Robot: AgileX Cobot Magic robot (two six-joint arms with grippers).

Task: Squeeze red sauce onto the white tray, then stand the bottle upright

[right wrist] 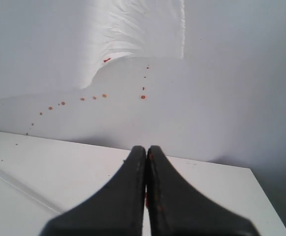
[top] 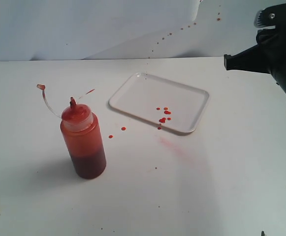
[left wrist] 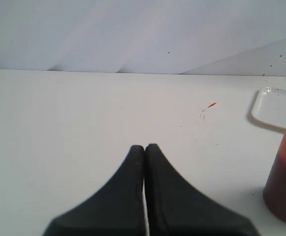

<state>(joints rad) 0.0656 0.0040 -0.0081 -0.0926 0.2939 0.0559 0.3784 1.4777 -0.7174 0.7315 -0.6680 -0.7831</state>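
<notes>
The bottle [top: 83, 142] stands upright on the white table, left of centre, with dark red sauce in its lower half. Its tethered cap [top: 41, 87] hangs off to the left of the nozzle. To its right lies the white tray [top: 133, 83], with small drops of red sauce [top: 163, 119] near its front edge. My left gripper [left wrist: 144, 146] is shut and empty, well above bare table, with the bottle [left wrist: 285, 177] off to one side and apart from it. My right gripper [right wrist: 146, 147] is shut and empty, raised at the far right near the back wall.
Two red drops [top: 117, 132] and a pale pink smear [top: 171, 144] mark the table between the bottle and the tray's front. Red specks dot the back wall [top: 170, 34]. The right arm [top: 280, 54] hangs at the upper right.
</notes>
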